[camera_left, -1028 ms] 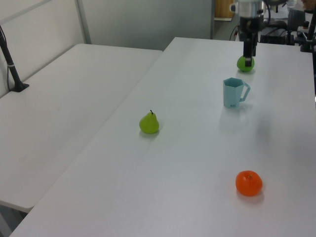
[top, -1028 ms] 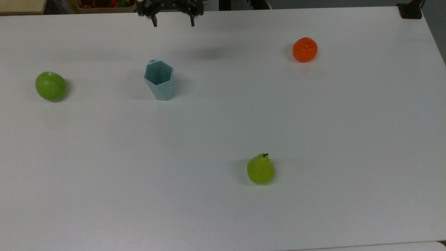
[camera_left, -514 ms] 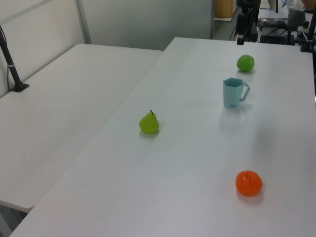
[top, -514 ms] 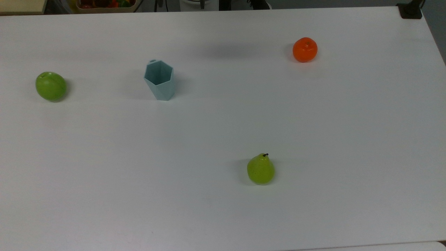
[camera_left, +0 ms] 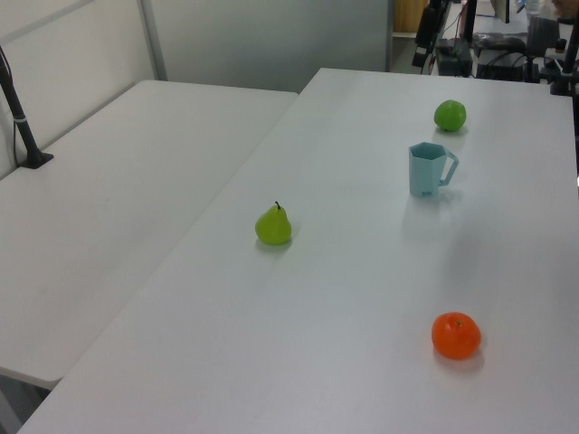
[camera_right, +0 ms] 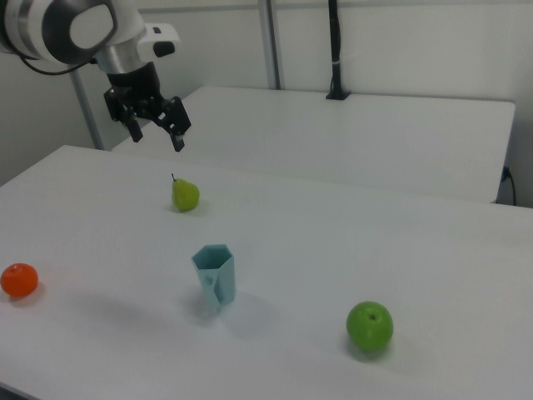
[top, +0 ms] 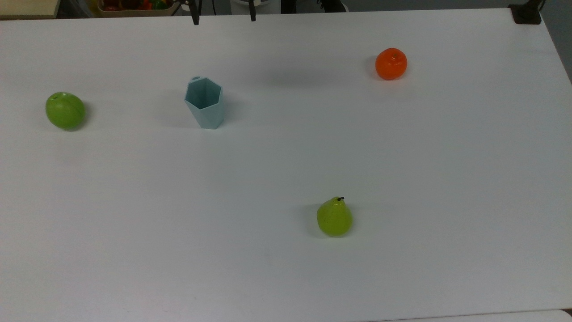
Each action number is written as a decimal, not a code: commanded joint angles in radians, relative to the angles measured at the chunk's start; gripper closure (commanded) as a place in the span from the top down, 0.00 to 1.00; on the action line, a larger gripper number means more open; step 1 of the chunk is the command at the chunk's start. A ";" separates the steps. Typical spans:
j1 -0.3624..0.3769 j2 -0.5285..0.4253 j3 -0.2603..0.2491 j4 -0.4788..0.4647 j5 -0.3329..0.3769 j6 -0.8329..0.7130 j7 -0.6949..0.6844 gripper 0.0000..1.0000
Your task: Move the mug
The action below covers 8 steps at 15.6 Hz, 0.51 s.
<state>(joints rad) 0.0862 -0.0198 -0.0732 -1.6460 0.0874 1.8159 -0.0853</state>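
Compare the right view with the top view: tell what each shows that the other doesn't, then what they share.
The right view alone takes in the arm's white wrist and the whole gripper, open, hanging in the air above the table, plus a second table behind. The top view alone looks down into the mug's hexagonal mouth and catches a bin of coloured items past the far edge. Both show the mug upright, the apple, the orange and the pear, all apart from each other.
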 commanded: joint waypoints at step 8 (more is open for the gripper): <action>0.007 0.004 -0.033 0.015 0.074 0.003 0.001 1.00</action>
<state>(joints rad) 0.0833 -0.0113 -0.1008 -1.6342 0.1431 1.8180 -0.1025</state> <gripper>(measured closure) 0.000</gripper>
